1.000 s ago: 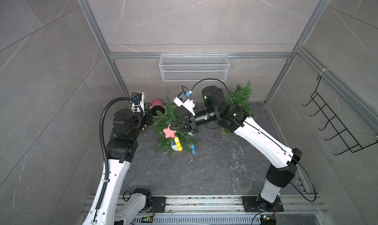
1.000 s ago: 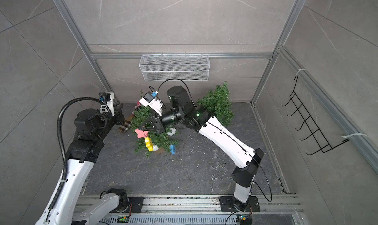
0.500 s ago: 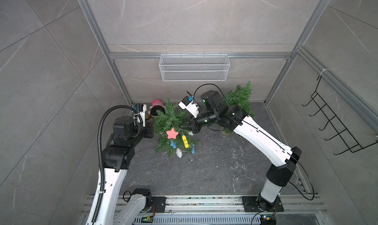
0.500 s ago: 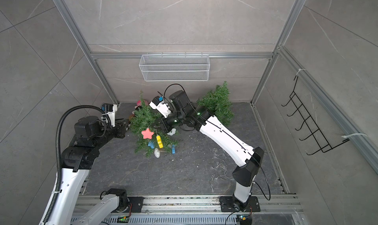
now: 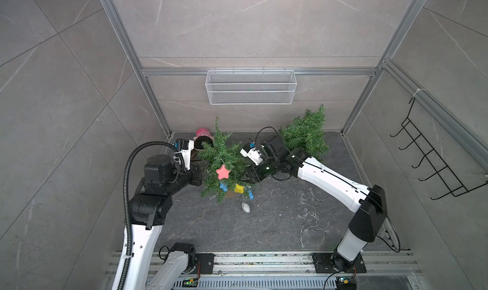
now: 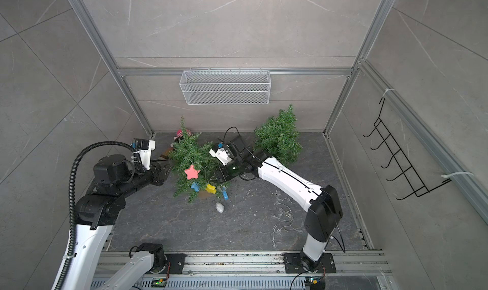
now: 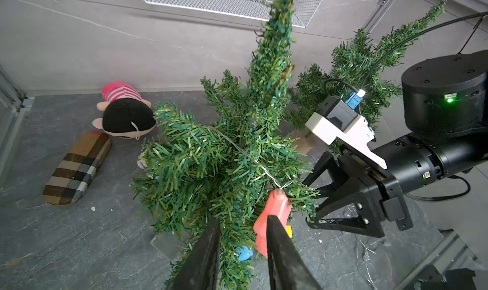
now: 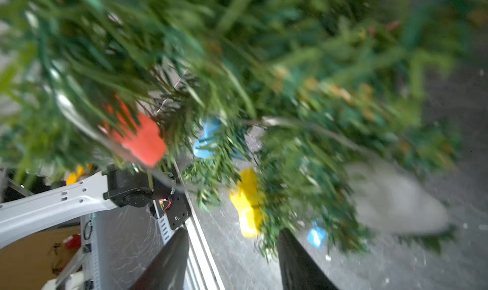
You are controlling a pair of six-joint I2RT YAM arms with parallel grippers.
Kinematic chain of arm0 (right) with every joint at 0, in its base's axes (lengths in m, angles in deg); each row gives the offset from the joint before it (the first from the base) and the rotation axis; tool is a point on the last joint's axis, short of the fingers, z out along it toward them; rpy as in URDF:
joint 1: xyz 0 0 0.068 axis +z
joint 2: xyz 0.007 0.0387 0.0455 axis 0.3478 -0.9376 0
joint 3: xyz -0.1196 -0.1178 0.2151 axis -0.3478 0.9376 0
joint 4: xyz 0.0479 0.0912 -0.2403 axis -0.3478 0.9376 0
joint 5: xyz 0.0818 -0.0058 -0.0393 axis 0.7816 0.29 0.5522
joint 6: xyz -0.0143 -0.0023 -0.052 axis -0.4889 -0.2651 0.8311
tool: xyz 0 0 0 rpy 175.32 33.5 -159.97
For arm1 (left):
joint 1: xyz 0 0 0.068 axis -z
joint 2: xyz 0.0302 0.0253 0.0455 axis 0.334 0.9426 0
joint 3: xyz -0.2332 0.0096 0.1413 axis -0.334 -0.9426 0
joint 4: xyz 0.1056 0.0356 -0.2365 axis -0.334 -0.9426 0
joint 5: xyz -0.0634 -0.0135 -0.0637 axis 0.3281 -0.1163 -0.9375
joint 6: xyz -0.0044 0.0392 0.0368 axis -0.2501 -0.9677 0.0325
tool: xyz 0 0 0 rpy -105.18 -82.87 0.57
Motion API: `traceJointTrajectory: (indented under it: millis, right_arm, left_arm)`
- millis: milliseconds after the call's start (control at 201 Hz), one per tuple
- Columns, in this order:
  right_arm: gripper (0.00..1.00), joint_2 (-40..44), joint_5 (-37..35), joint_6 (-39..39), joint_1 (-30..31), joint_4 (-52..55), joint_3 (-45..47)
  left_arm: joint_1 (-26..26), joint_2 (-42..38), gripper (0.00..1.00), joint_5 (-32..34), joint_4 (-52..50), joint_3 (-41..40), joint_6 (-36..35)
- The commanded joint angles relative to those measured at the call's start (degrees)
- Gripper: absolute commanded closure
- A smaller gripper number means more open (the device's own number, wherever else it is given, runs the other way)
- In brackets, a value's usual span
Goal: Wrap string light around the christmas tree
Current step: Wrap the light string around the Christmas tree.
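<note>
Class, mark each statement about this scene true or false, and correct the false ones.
1. Two trees are here: a decorated tree and a second tree. True.
2. The doll lies in the wire basket. False: the doll lies on the floor, outside the wire basket.
3. The right gripper is shut. False: the right gripper's jaws stand open.
4. A pink star hangs on the decorated tree. True.

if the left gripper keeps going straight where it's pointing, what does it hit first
Most likely the christmas tree, at its lower branches: the needles lie right ahead of the open jaws of the left gripper. The red star light hangs close beside one finger and might be brushed too; depth is unclear.
</note>
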Motion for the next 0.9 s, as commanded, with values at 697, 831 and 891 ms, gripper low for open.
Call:
traceJointTrajectory:
  millis: [697,831,891]
  right_arm:
    - [0.49,4.04,-17.85,-43.16,12.13,-39.55,34.83]
    - [0.50,2.56,-19.02,-43.47,13.38,-41.63,34.70]
    - [0.54,2.56,-19.66,-43.86,13.48,-42.66,34.91]
  left_arm:
    - [19.45,-1.36,0.65,7.40,-8.68,-0.91,3.00]
    - [21.40,-2.30,0.65,8.83,-8.69,-2.63,4.09]
    - [21.85,-2.35,0.65,9.49,-8.75,-2.62,4.34]
